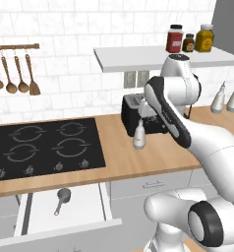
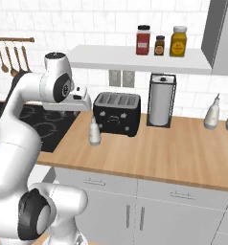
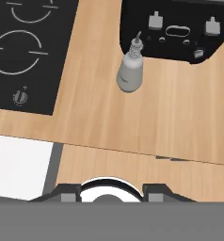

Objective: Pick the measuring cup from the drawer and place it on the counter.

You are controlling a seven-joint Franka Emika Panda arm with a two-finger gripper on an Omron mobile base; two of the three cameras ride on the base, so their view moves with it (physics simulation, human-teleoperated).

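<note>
I am watching the measuring cup (image 1: 64, 196) lying in the open drawer (image 1: 89, 216) below the desk's (image 1: 138, 162) front edge, handle toward the drawer's front, ready for lifting. My tool (image 3: 111, 194) is hovering over the desk; I cannot tell whether it is clenched.

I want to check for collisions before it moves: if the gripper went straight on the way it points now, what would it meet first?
Probably the bare counter, short of the small grey bottle and toaster; depth is uncertain.
</note>
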